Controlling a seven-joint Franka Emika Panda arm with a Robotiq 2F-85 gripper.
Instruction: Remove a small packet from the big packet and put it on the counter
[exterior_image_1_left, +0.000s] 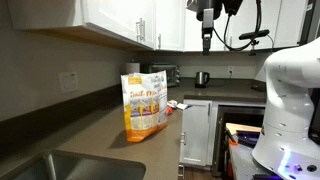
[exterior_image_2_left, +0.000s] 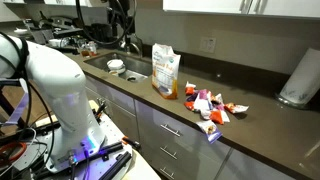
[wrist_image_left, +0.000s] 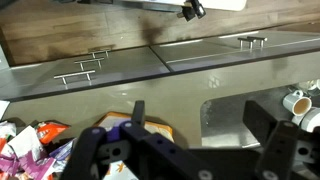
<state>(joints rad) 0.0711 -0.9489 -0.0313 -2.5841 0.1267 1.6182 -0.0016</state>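
Nearest in an exterior view is the steel sink (exterior_image_1_left: 55, 165), set into the dark counter (exterior_image_1_left: 95, 128). Just beyond it the big packet (exterior_image_1_left: 143, 103) stands upright on the counter, close to the front edge. I'd judge it light and crinkly, thin film with little stiffness, so it is likely to topple or slide if anything drags on it. The mouth at the top looks like the place to go in, pinching one small packet by its edge rather than squeezing the bag's wall. A scatter of loose small packets (exterior_image_2_left: 210, 106) lies on the counter just past it. Highest is the claw (exterior_image_1_left: 207, 42), up in front of the white cabinets and well apart from the bag. In the wrist view its jaws look spread wide, gripping and touching nothing.
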